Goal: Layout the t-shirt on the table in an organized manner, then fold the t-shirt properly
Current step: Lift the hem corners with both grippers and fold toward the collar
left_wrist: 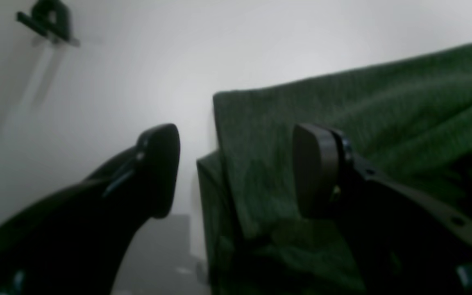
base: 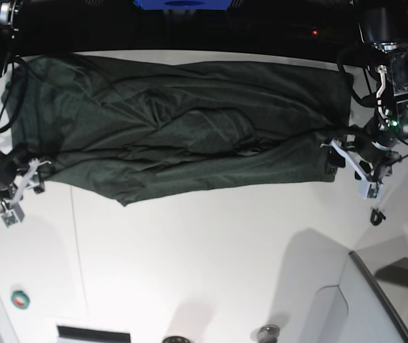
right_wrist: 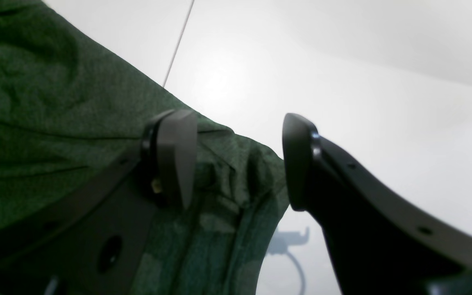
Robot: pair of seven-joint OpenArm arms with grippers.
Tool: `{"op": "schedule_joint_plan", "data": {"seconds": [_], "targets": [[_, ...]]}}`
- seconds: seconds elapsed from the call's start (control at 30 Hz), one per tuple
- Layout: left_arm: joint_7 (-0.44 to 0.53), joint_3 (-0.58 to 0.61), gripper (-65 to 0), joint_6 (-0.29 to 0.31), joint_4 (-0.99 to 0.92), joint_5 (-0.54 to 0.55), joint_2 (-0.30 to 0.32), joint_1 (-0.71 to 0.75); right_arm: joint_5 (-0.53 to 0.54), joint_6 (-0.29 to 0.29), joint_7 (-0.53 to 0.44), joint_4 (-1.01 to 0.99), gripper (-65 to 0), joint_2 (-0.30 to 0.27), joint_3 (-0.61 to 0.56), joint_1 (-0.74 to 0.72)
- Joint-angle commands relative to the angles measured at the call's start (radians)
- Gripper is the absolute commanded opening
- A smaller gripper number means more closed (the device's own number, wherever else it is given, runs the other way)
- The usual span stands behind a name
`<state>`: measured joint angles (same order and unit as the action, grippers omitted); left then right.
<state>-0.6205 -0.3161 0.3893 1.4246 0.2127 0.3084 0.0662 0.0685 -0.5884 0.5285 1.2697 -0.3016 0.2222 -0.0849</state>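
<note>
Two grippers flank the t-shirt (base: 182, 128), which lies stretched wide and wrinkled across the far part of the white surface (base: 211, 264); left gripper (left_wrist: 236, 168) and right gripper (right_wrist: 240, 159) each sit low at a cloth edge, jaws apart, clamping nothing.

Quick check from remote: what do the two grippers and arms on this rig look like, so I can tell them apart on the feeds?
Both look alike: the left gripper and right gripper each have two dark, smooth, rounded paddle-like fingers on black brackets with screw holes. In the base view the arms are black with white parts near the wrists and loose black cables; a green light glows on the left arm.
</note>
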Motion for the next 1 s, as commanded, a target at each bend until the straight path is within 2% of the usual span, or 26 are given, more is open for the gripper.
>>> {"op": "schedule_joint_plan", "data": {"seconds": [0.0, 0.2, 0.27, 0.43, 0.53, 0.67, 0.7, 0.73, 0.77, 0.87, 0.97], "targets": [[0.021, -0.007, -22.9, -0.011, -0.012, 0.006, 0.018, -0.044, 0.006, -0.005, -0.014, 0.017, -33.0, -0.018, 0.001, -0.019], [0.029, -0.005, -21.2, -0.006, -0.308, 0.014, 0.018, -0.222, 0.006, -0.005, -0.014, 0.014, -33.0, -0.018, 0.001, -0.032], [0.058, 0.004, -20.9, -0.005, -0.387, 0.014, 0.018, -0.26, 0.006, -0.005, -0.014, 0.014, -33.0, -0.018, 0.001, -0.032], [0.11, 0.007, -21.1, -0.005, -0.503, 0.009, 0.011, -0.285, 0.006, -0.005, -0.014, 0.012, -33.0, -0.018, 0.001, -0.032], [0.187, 0.008, -21.6, -0.005, -0.595, 0.006, 0.008, -0.3, 0.006, -0.005, -0.017, 0.012, -33.0, -0.018, 0.001, -0.032], [0.235, 0.074, -22.7, -0.005, -0.715, 0.014, 0.001, -0.326, 0.006, -0.005, -0.017, 0.009, -33.0, -0.018, 0.001, -0.051], [0.244, 0.099, -25.3, -0.005, -0.718, 0.014, 0.001, -0.325, 0.006, -0.005, -0.017, 0.009, -33.0, -0.018, 0.001, -0.054], [0.253, 0.113, -30.9, -0.005, -0.718, 0.015, 0.001, -0.323, 0.006, -0.005, -0.017, 0.008, -32.9, -0.018, -0.002, -0.062], [0.259, 0.12, -38.0, -0.005, -0.72, 0.015, -0.001, -0.322, 0.006, -0.005, -0.017, -0.002, -32.9, -0.018, -0.016, -0.077], [0.259, 0.119, -65.0, -0.005, -0.72, 0.015, -0.001, -0.326, 0.007, -0.005, -0.017, -0.115, -30.6, -0.02, -0.14, -0.158], [0.256, 0.117, -65.0, -0.008, -0.715, 0.015, -0.001, -0.328, 0.009, -0.005, -0.018, -0.239, -22.8, -0.017, -0.248, -0.23]]}}
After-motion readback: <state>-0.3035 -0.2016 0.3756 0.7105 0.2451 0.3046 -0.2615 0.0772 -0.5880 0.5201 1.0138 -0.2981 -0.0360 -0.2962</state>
